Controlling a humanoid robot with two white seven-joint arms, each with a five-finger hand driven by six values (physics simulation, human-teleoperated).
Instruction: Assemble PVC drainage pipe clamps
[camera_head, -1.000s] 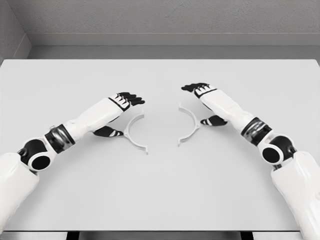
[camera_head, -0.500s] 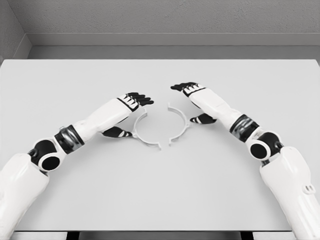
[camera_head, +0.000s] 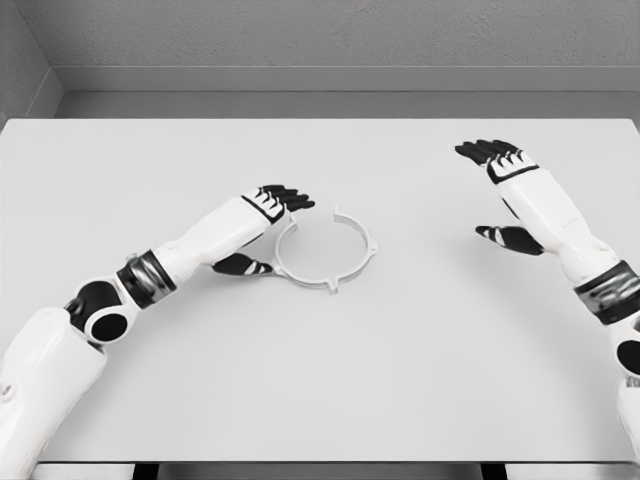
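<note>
Two white half-ring clamp pieces lie joined as one ring (camera_head: 326, 250) on the grey table (camera_head: 320, 370), near its middle. My left hand (camera_head: 268, 222) rests against the ring's left side, black fingers above its upper left edge and thumb at its lower left, around that half of the ring. My right hand (camera_head: 497, 190) is lifted well to the right of the ring, fingers spread and thumb out, holding nothing.
Behind the table's far edge runs a grey wall (camera_head: 320, 40). The left forearm (camera_head: 190, 245) lies across the table's left middle, and the right forearm (camera_head: 570, 235) crosses its right side.
The two halves, apart a second ago, were pushed together into one ring. The right hand then let go and drew away to the right and up. The left hand stayed at the ring.
</note>
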